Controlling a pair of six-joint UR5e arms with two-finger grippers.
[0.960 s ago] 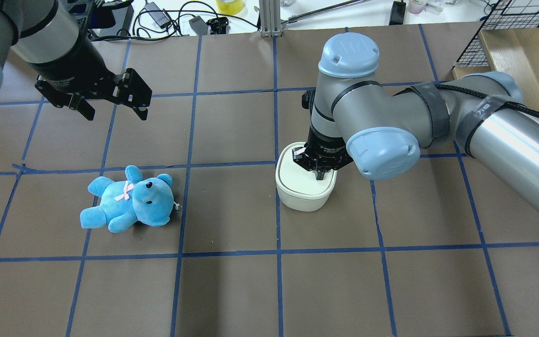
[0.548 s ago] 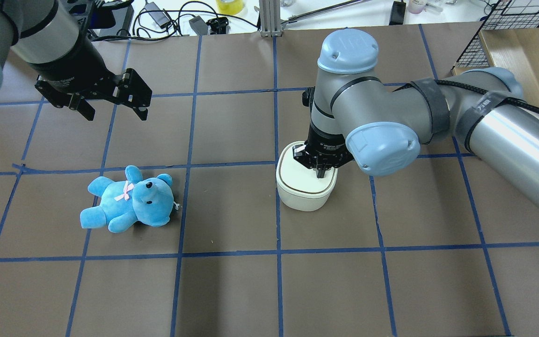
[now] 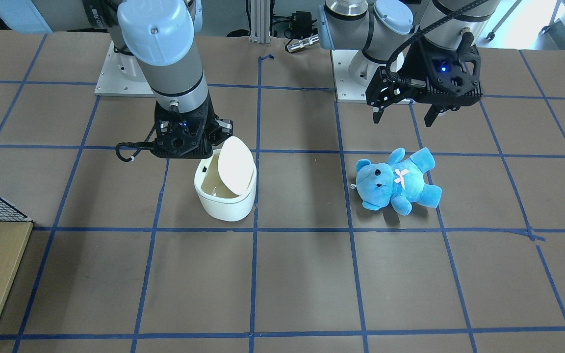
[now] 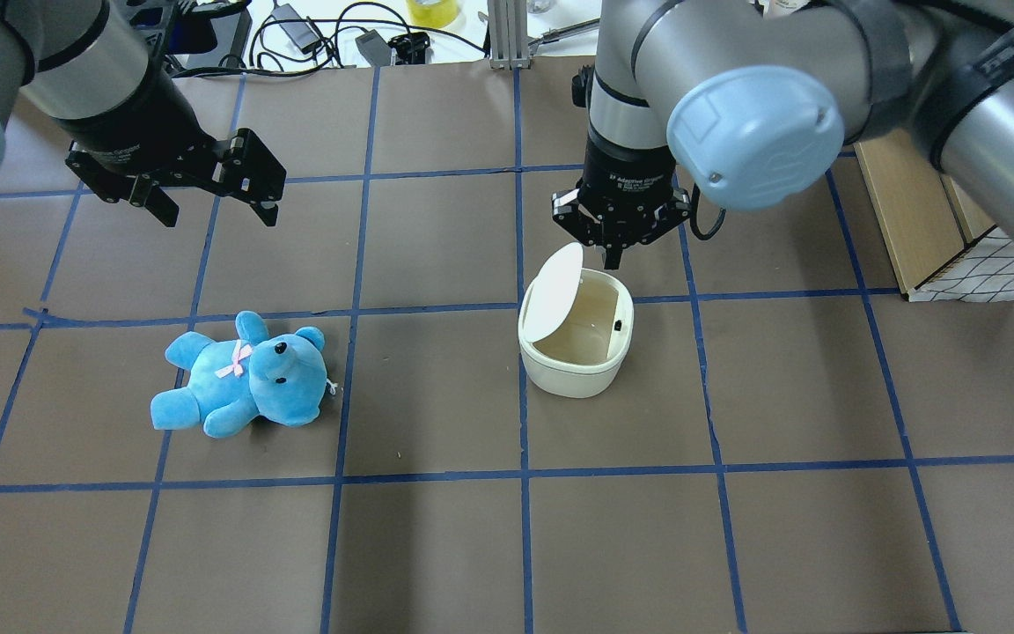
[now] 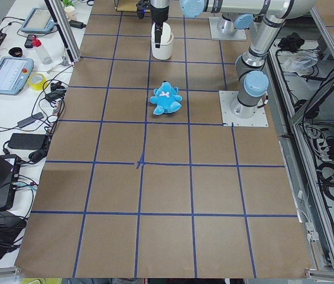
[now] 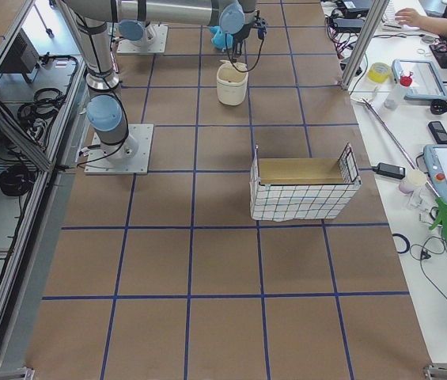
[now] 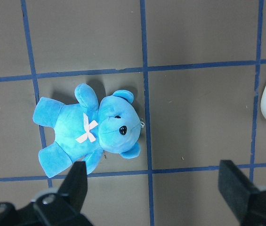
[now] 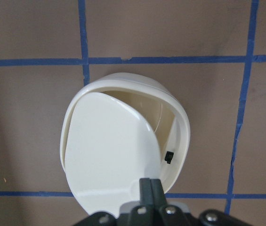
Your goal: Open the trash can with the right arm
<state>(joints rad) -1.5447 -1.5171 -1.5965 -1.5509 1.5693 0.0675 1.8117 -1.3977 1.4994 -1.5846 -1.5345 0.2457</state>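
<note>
The white trash can [image 4: 570, 368] stands near the table's middle with its flat lid [image 4: 553, 292] tipped up on edge, so the beige inside shows. My right gripper [image 4: 610, 257] hangs just above the can's far rim, shut and empty, clear of the lid. The right wrist view shows its closed fingertips [image 8: 150, 186] over the raised lid [image 8: 109, 146] and the can's rim [image 8: 183, 127]. In the front view the can [image 3: 226, 203] stands open beside the right arm. My left gripper [image 4: 218, 216] is open and empty, held above the table at the far left.
A blue teddy bear [image 4: 243, 374] lies on the table to the can's left, below the left gripper, and also shows in the left wrist view [image 7: 90, 129]. A wire basket lined with cardboard [image 4: 938, 220] stands at the right. Cables and tools lie beyond the far edge.
The right gripper, which pressed on the closed lid, has risen and drawn back toward the far side. The lid has flipped up and the can is open. The left arm has not moved.
</note>
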